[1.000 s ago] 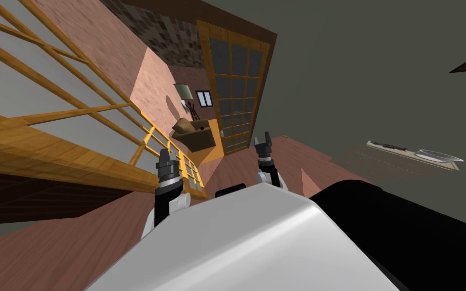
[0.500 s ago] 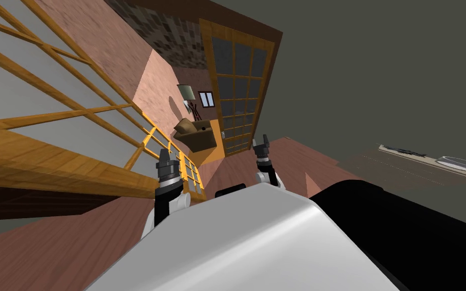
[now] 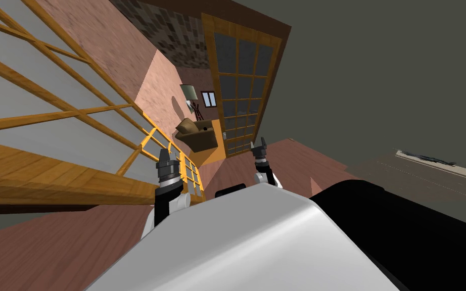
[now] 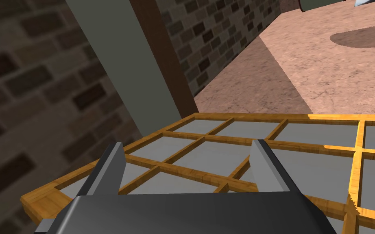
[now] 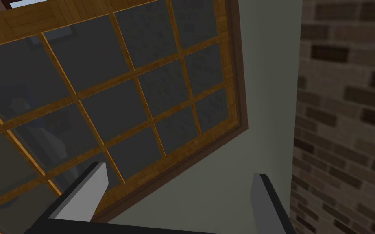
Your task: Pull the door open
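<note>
Short of glazed door, facing its panes: right gripper spread wide, empty, likely lined up for a grab | left of door: left gripper wide too, idle over wood-barred panel | door ahead, well apart, seemingly shut.

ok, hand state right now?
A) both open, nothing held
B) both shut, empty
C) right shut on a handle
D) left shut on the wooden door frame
A: in the wrist views the left hand and the right hand each have their light grey fingers wide apart with nothing gripped. The orange wooden-framed door with grey panes and the wooden-framed door with dark glass panes lie beyond them.
</note>
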Robot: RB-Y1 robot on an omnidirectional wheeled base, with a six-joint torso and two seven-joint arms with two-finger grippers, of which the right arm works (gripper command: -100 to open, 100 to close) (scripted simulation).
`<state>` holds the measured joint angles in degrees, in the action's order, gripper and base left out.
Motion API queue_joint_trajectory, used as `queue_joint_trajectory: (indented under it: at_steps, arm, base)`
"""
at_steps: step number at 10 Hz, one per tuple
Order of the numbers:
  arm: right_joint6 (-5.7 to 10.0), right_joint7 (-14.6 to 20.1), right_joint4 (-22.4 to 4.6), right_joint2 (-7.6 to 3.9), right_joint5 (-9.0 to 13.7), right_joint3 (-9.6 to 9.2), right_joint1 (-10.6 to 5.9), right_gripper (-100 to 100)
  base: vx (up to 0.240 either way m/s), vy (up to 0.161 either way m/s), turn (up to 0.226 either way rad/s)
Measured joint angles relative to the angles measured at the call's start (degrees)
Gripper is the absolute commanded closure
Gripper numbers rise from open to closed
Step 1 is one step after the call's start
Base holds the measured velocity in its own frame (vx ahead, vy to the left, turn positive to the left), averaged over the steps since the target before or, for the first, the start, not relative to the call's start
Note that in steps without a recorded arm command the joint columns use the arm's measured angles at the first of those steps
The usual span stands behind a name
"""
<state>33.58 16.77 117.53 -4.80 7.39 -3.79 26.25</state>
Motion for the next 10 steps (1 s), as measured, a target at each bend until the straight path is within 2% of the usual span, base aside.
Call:
queue_joint_trajectory:
  at_steps: [3,10]
  arm:
    - [0.56,3.71,-3.58,-0.6,1.59,-0.26,-1.03,-100]
    - [3.19,12.63,-13.03,-1.25,5.05,-2.04,-2.81,-100]
  base:
    - [0.099,-0.023,0.075]
    - [0.092,-0.023,0.081]
